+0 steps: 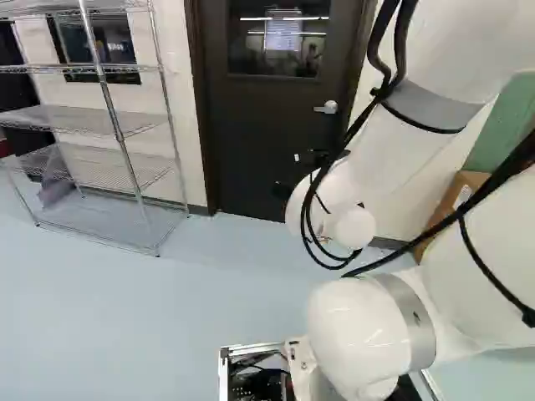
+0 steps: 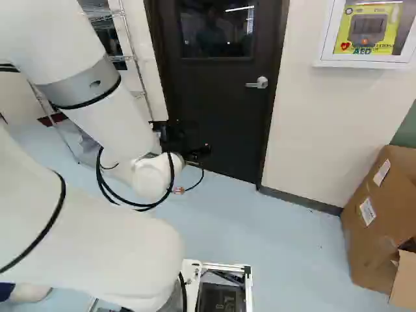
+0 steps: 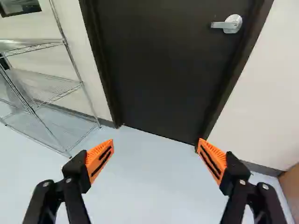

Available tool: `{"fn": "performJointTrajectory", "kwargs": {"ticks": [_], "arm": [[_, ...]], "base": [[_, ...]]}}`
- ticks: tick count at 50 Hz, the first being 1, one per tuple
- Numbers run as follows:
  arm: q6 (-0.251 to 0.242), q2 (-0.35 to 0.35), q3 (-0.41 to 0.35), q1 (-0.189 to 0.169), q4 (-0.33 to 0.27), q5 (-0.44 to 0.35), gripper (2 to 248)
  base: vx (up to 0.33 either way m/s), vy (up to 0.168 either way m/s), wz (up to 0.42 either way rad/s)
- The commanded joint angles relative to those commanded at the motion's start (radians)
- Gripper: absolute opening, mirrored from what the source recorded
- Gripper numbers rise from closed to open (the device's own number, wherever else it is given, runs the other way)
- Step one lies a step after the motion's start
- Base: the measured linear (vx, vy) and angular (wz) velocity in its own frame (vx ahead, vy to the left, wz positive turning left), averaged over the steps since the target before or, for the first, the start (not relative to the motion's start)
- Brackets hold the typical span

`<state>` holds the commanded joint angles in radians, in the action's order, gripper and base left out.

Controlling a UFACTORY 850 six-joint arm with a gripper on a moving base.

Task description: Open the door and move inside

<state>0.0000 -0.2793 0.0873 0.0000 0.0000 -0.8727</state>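
Wrist view: gripper (image 3: pixel 156 141) wide open, empty; closed door (image 3: pixel 154 70) far; its lever handle (image 3: pixel 226 24), at right, best centred before turning.

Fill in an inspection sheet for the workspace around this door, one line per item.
Surface: pale blue floor running up to the door.
Job's things: door shut; lever handle level.
Clutter: open cardboard box against the wall, right of the door.
Gripper: open, holding nothing.
Cables: black, looping loosely off the arm.
Surroundings: wire shelving rack left of the door; white wall cabinet right of it.
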Motion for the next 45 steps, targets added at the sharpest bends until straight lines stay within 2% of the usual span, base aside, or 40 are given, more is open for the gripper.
{"fn": "performJointTrajectory", "kwargs": {"ticks": [45], "arm": [[0.0,0.0,0.0,0.0,0.0,0.0,247]], "base": [[0.008,0.002,-0.008]]}}
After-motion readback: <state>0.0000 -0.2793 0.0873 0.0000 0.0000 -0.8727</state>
